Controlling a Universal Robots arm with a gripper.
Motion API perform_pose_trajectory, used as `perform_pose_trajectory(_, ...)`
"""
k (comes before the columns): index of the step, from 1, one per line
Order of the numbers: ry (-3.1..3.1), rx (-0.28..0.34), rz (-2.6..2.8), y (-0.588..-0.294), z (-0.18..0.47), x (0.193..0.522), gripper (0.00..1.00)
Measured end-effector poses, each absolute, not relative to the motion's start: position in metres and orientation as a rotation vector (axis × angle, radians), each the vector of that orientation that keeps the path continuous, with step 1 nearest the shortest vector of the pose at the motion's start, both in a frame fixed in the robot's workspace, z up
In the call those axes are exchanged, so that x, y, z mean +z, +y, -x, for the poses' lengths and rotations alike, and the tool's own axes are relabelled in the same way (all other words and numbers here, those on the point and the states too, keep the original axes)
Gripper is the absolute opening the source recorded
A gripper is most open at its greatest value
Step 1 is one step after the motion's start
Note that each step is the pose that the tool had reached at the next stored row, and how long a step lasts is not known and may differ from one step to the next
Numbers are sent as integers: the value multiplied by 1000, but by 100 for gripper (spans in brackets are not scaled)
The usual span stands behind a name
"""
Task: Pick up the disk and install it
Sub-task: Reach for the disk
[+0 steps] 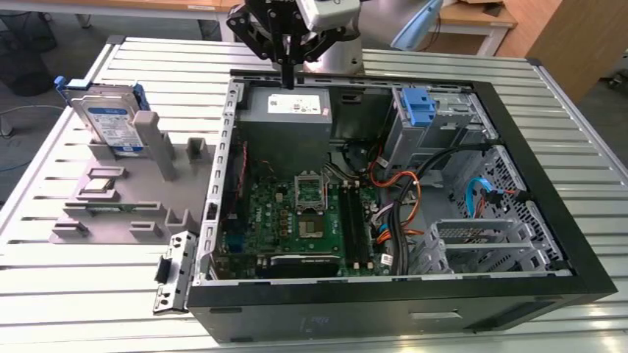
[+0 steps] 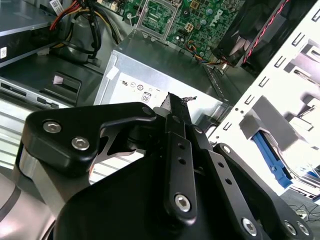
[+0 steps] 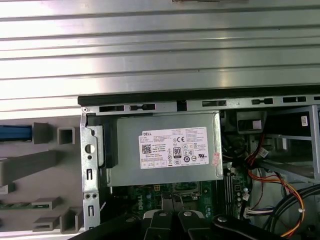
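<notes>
claw [image 2: 172, 102], closed and empty, hangs over the power-supply box [image 1: 284, 109]; the disk [image 1: 110, 121] stands upright in its grey rack [image 1: 118, 202] on the bench [image 1: 59, 294], well apart, neither picked up nor installed yet.

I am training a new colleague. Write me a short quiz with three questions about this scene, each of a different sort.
1. True or false: the tool holds the disk.
2. Fill the gap: the disk stands upright in the grey holder, at the exterior view's ____.
3. The tool hangs nearest to: A) the disk; B) the power supply; C) the grey holder.
Key: 1 false; 2 left; 3 B.
</notes>
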State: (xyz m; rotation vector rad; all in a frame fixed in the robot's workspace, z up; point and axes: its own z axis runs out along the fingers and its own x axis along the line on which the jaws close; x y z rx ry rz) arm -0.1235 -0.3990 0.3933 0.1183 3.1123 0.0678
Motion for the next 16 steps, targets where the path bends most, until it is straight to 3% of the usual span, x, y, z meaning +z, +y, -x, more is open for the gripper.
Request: perform_pose_trajectory(16, 3103, 68, -117, -399, 149, 393, 10)
